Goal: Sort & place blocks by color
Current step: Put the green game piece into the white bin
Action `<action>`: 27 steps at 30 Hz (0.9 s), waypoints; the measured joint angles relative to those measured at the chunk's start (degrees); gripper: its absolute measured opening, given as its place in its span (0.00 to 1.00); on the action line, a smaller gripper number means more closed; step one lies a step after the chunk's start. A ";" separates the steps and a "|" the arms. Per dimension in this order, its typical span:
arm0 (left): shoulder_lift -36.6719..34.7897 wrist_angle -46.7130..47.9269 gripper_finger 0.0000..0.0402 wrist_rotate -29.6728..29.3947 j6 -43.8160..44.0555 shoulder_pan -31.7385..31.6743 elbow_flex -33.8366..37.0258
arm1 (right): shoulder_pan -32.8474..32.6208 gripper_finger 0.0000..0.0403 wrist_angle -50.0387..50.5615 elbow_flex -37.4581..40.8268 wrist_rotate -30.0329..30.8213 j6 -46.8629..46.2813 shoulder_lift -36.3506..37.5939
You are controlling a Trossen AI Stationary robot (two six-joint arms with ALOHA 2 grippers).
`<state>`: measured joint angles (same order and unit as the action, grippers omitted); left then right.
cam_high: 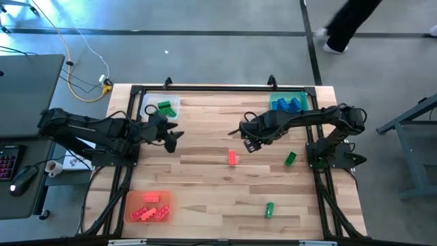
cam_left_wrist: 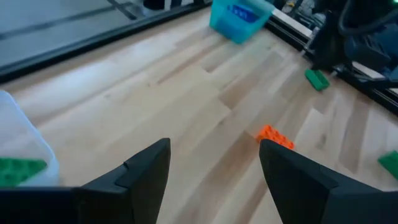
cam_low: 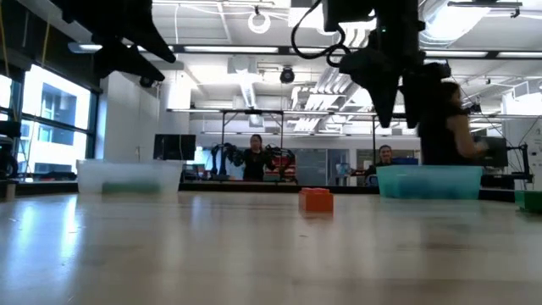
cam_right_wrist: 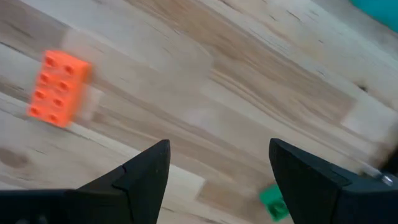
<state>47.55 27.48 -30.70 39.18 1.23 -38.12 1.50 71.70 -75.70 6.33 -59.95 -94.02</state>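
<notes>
We judge the main risk to be the right gripper (cam_high: 250, 145) coming down off-centre on the loose red block (cam_high: 233, 158) lying just beside it, so that one open finger lands on the studs and skids the block across the table (cam_high: 205, 123), and a green block (cam_high: 290, 158) could end up in the wrong tray. Our right arm reaches in from its side, bent toward the table's middle, jaws spread and empty. Our left gripper (cam_high: 175, 137), also open and empty, waits near the clear tray (cam_high: 172, 101)
</notes>
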 joint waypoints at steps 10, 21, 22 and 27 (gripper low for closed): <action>0.00 -1.69 0.58 1.89 -4.45 -3.82 0.01 | -2.91 0.65 6.98 5.23 1.35 -3.09 0.00; 0.00 -2.28 0.58 3.84 -5.04 -5.78 0.00 | -4.42 0.65 10.44 12.53 0.57 -3.28 0.73; 0.00 -2.31 0.58 3.87 -4.87 -5.78 0.00 | -4.42 0.65 10.38 13.38 0.42 -3.90 1.25; 0.02 -2.39 0.58 4.33 -4.90 -5.78 -0.01 | -4.42 0.65 9.02 18.31 -0.60 -8.98 5.96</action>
<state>47.57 25.09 -26.37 34.28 -4.56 -38.13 -2.92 80.72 -57.39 5.74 -68.94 -88.06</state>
